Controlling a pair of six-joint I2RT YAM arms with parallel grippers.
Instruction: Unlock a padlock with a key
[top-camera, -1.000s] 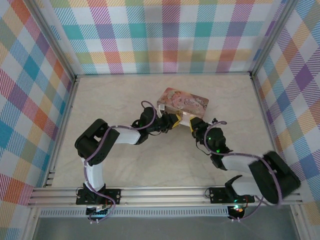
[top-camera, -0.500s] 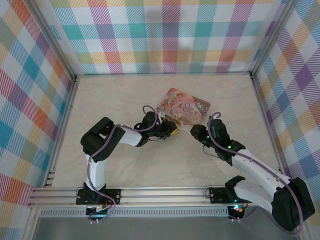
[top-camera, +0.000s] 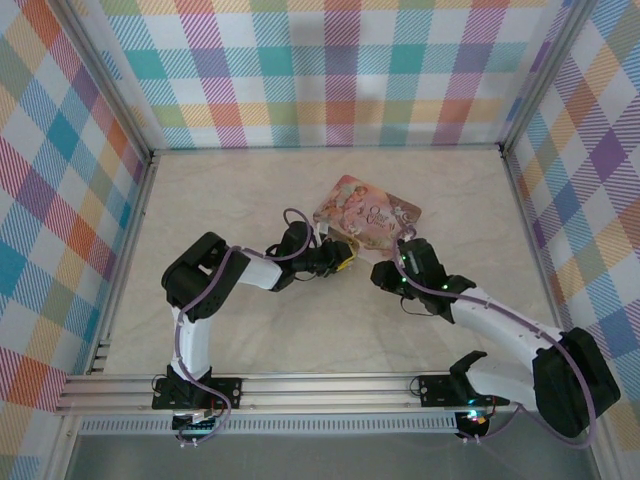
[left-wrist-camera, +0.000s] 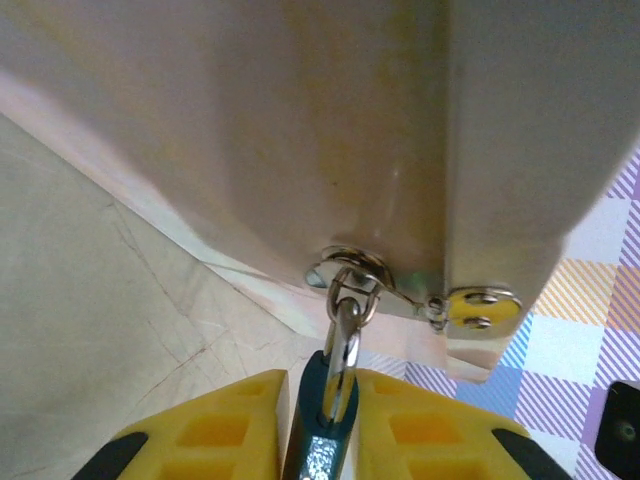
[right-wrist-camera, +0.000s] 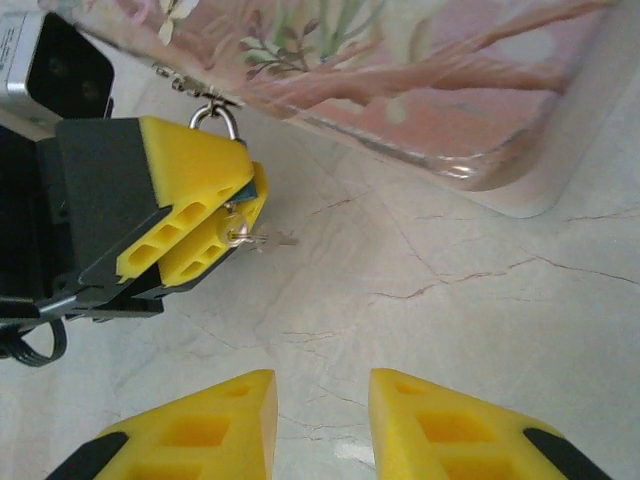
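Yellow-fingered left gripper (top-camera: 347, 262): clenched on the small blue-bodied padlock with a thin silvery shackle (left-wrist-camera: 318, 440). The body sits pinched between the two pads, directly ahead of that wrist.

- Shackle rises from the fingers and passes through the small metal hasp ring (left-wrist-camera: 352, 272) on the side wall of the pink floral tin (top-camera: 368, 212). The padlock is therefore tethered to the tin, just beyond the left fingertips.
- Tiny pale silvery key (right-wrist-camera: 265, 238): projects from the end of the padlock opposite the shackle, touching it. It looks seated in the keyhole, but how deep cannot be told.
- In the right wrist view, the key's long axis runs roughly sideways, its free end pointing right, clear of the left gripper's pads and above the pale marbled tabletop (right-wrist-camera: 450, 290).
- Right gripper (right-wrist-camera: 320, 425): fingers parted, nothing between them.

Key relation: the key lies ahead of the right gripper and somewhat to its left, with bare tabletop between. Its shaft lies across that gripper's line of approach.

Judgement: the right arm is the free one and faces the key's exposed end. The next move looks to be its advance forward-left to pinch the key and turn it about the shaft. The small size leaves little margin for misalignment.
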